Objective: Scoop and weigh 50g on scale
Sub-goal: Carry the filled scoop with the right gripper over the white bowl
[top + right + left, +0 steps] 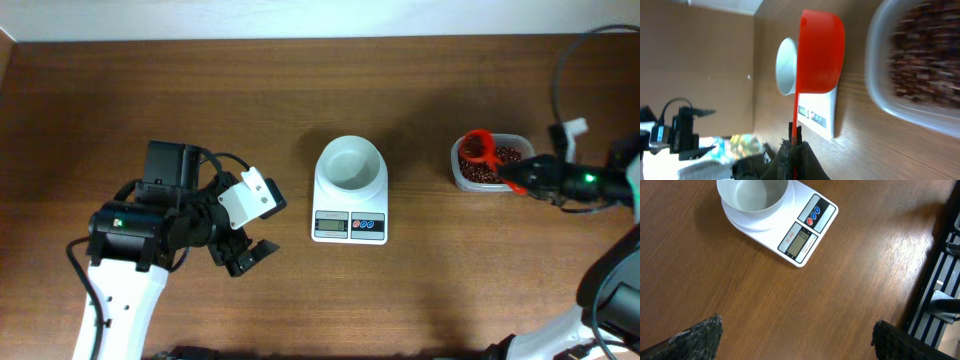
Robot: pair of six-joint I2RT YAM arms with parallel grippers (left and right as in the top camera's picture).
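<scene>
The white scale (pixel 350 215) stands mid-table with its round white bowl (pixel 350 163) holding nothing; the scale (pixel 790 225) also shows in the left wrist view and the scale (pixel 817 112) in the right wrist view. Dark reddish-brown beans (pixel 495 172) fill a clear tub (pixel 459 166) at the right, blurred as beans (pixel 925 60) in the right wrist view. My right gripper (pixel 522 180) is shut on the handle of an orange-red scoop (pixel 820 45), whose cup (pixel 477 147) hangs over the tub's left part. My left gripper (pixel 245 257) stands wide open over bare wood, left of the scale.
A dark cable (pixel 557 75) loops at the far right. In the left wrist view the table's edge (pixel 925 280) runs at the right, with blue-and-white bars beyond it.
</scene>
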